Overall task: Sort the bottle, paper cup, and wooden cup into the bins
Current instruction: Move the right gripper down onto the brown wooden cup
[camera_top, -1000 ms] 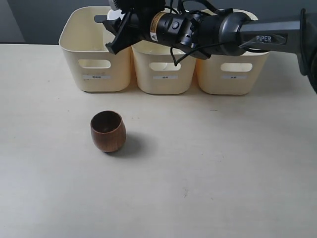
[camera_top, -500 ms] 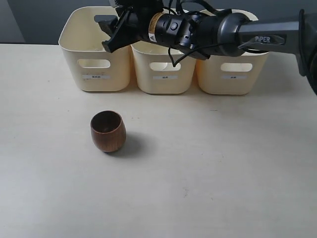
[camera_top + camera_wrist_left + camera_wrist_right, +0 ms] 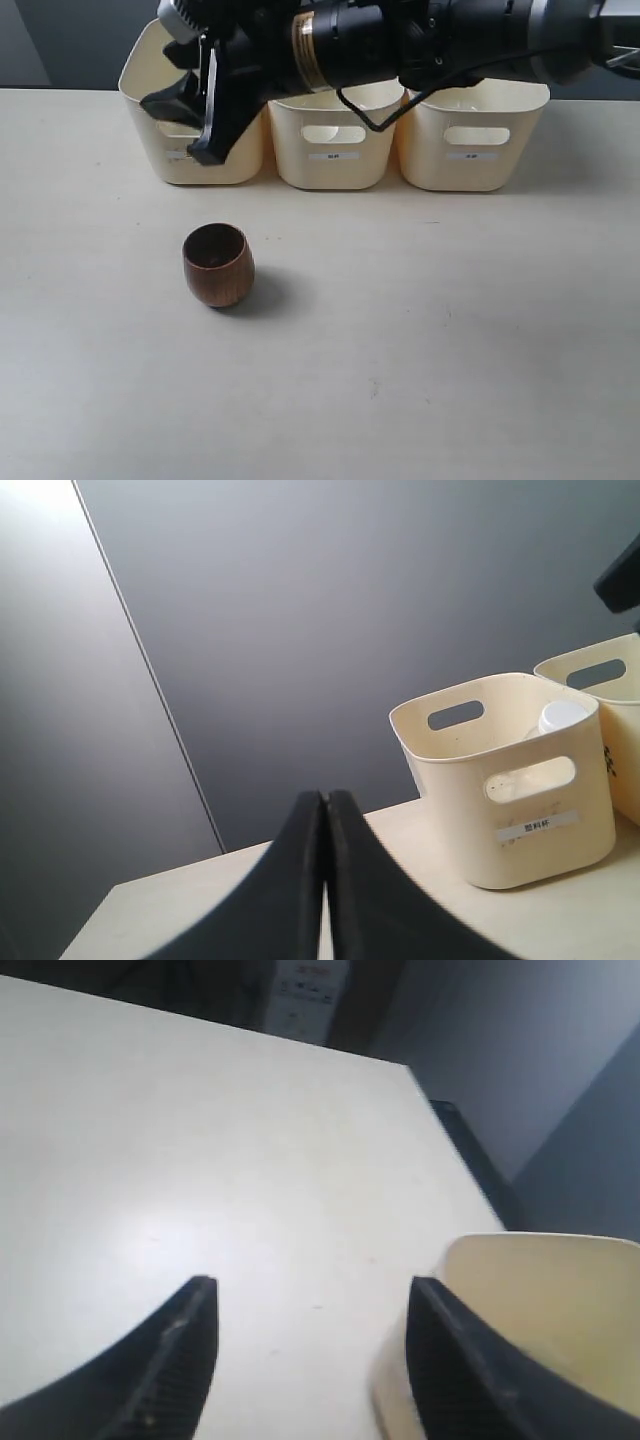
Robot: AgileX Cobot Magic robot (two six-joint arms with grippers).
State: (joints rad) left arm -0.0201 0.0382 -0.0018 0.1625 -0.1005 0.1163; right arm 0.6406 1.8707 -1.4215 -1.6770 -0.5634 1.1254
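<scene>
Wooden cup (image 3: 218,264) – dark brown, visible grain. Bins (image 3: 335,135) – cream, white labels. Counter (image 3: 420,340) pale beige. Right pincer (image 3: 190,125) black.

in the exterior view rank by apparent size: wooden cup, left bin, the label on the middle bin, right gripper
1. Right gripper, though it sits nearer the camera, so unsure against the bin.
2. Left bin, partly hidden by the gripper.
3. Wooden cup.
4. Middle bin's label, smallest by far.
</scene>
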